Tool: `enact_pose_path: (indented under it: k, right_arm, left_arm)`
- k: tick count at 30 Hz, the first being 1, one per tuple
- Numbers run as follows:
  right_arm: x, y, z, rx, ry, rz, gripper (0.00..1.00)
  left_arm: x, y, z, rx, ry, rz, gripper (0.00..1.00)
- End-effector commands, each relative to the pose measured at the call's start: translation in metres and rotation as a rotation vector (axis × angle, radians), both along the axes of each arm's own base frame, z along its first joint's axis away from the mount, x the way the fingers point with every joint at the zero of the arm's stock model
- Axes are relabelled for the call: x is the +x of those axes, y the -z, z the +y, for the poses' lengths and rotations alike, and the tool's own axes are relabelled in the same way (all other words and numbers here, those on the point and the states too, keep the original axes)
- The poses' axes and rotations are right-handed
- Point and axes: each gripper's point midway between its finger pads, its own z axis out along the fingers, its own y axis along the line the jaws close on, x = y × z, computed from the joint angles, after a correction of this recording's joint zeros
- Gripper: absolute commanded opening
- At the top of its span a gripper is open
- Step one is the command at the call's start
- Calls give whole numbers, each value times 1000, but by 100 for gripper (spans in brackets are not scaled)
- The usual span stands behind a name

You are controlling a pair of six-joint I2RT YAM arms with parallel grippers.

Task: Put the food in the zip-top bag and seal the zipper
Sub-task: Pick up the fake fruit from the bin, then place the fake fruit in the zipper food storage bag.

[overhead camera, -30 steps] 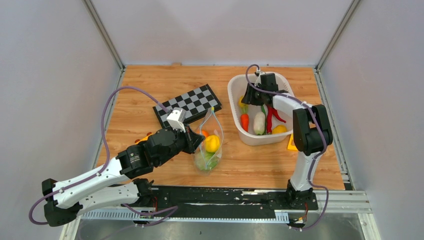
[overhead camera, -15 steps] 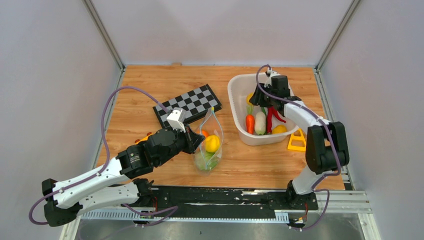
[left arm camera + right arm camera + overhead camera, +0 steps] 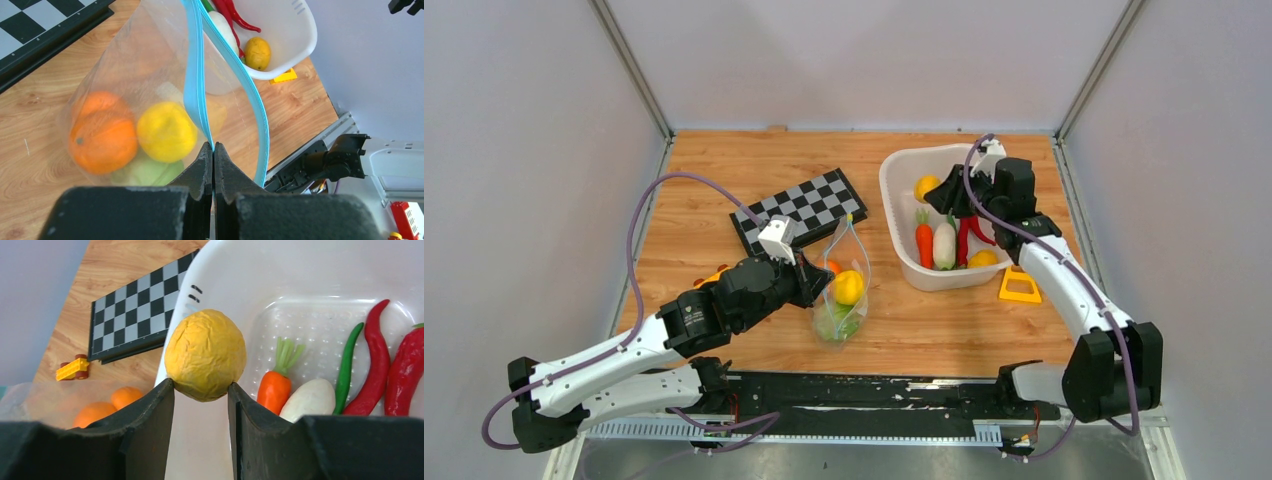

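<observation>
From here the two arms look like twins. The left arm (image 3: 614, 350) and the right arm (image 3: 1064, 285) each have glossy white tubular links between chunky black joint housings, with small dark screw heads dotting the white shells. A mauve cable (image 3: 684, 176) runs loose along each. The left wrist carries a small white camera block (image 3: 776, 238). The left end effector (image 3: 214, 150) and the right end effector (image 3: 200, 385) have matt black, wedge-shaped fingers.

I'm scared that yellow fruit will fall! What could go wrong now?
The right gripper pinches the round yellow fruit only near its bottom, above the white basket; it might slip and drop into it. The left gripper holds the zip-top bag by one side of its zipper, so the mouth gapes only narrowly; the fruit may hit the rim and roll away.
</observation>
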Motion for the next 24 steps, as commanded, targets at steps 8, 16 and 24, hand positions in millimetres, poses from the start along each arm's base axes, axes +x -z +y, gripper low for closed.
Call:
enact_pose_path:
  k: [8, 16, 24]
  right_arm:
    - [-92, -99, 49, 158, -447, -250, 42]
    - [-156, -114, 91, 118, -752, -339, 43]
    - [-187, -100, 123, 46, -919, -330, 43]
  left_arm:
    - [2, -11, -10, -33, 16, -19, 0]
    - [1, -12, -16, -44, 32, -15, 0]
    - [0, -13, -13, -45, 29, -15, 0]
